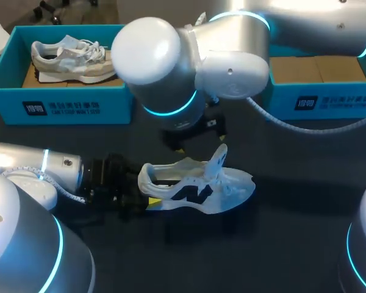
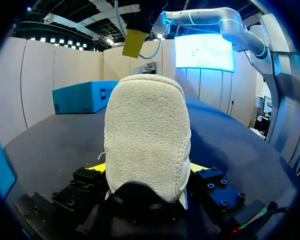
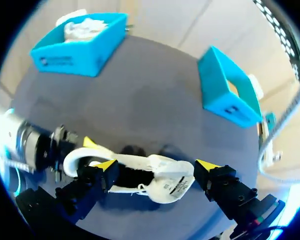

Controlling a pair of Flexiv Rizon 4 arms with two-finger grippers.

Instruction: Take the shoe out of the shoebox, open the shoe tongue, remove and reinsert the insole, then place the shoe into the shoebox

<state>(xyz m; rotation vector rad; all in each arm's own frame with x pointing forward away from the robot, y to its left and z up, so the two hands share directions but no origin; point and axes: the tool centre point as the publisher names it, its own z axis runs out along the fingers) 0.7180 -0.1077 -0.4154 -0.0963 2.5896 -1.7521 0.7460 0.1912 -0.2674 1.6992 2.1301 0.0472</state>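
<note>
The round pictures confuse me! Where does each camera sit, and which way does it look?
Head view: above and behind, looking down on the table; both arms come in, the left tool shut on the white shoe.
Left wrist view: on the left arm, looking out at the shoe's heel between its yellow tips.
Right wrist view: on the right arm, looking down on the shoe; the right tool hangs open over it.
Shared: head and right wrist views both show the blue box with another shoe.

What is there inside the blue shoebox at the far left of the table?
A pale shoe with white laces lies in the shoebox, on brown cardboard. What is under the shoe is covered.
</note>
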